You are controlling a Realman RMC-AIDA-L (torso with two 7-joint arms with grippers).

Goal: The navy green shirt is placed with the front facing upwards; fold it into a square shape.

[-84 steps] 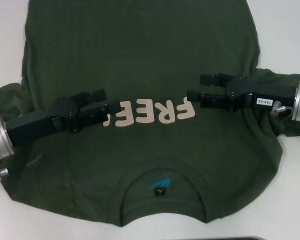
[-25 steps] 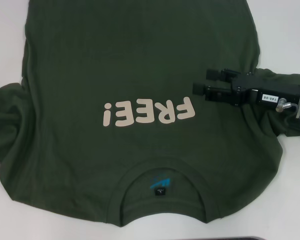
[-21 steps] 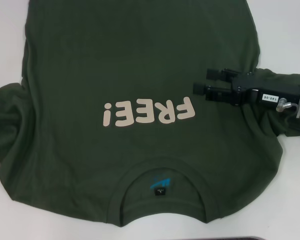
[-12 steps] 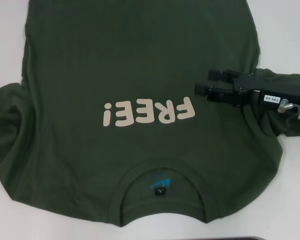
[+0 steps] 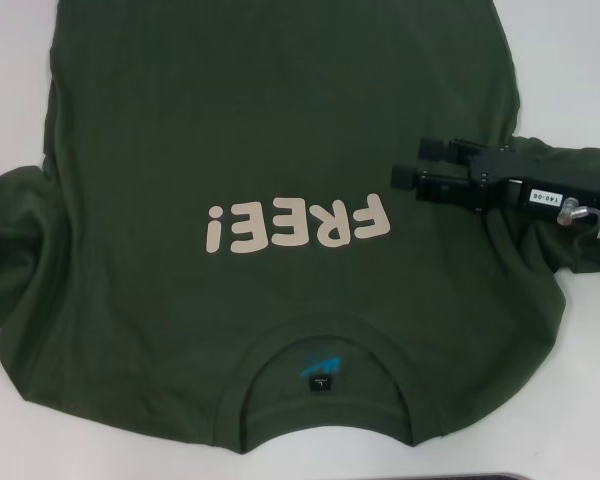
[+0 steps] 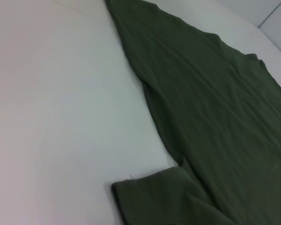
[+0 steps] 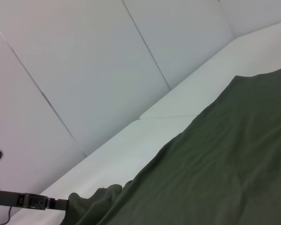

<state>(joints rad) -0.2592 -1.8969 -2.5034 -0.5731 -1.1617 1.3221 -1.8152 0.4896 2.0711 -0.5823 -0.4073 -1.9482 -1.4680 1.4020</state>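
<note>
The navy green shirt lies spread front-up on the white table. Its cream "FREE!" lettering is at mid-chest, and the collar and blue neck label lie nearest me. My right gripper hovers over the shirt's right side by the right sleeve, just beyond the lettering's end. It is open and holds nothing. The left gripper is out of the head view. The left wrist view shows only the shirt's side edge and a sleeve hem on the table.
White tabletop borders the shirt on both sides. White wall panels rise behind the table's far edge. A thin dark bar shows low in the right wrist view; I cannot tell what it is.
The left arm, over the lettering 3.4 s ago, has left the head view. Over the last second the right gripper has shifted a little to the right.
</note>
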